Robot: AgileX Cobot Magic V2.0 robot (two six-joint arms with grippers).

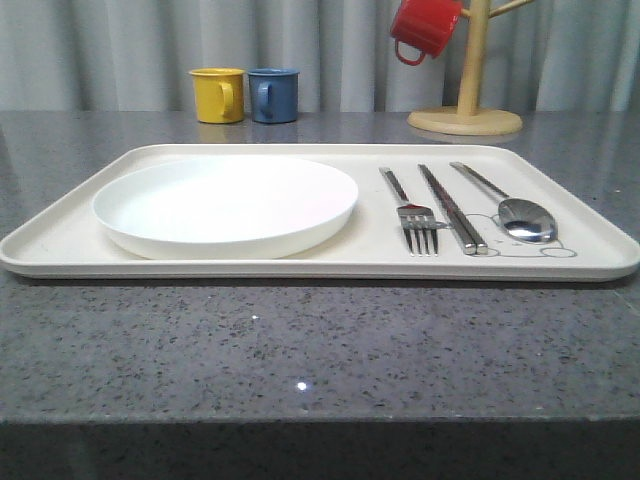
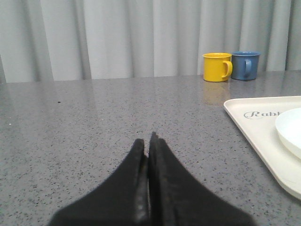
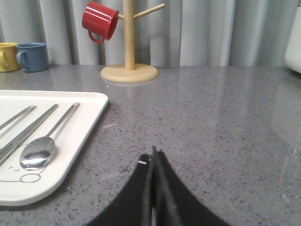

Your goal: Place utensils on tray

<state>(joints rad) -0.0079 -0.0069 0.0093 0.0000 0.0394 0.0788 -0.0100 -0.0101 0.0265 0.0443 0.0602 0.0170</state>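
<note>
The cream tray lies across the grey table. On its left half rests a round white plate. To the right lie a steel fork, a pair of chopsticks and a spoon, side by side. The right wrist view has the spoon, the chopsticks and the tray's corner. In the left wrist view the tray and the plate's edge sit off to one side. My left gripper is shut and empty over bare table. My right gripper is likewise shut on nothing.
A yellow mug and a blue mug stand behind the tray. A wooden mug tree at the back right carries a red mug. Curtains close off the far side. Bare grey table lies in front of the tray.
</note>
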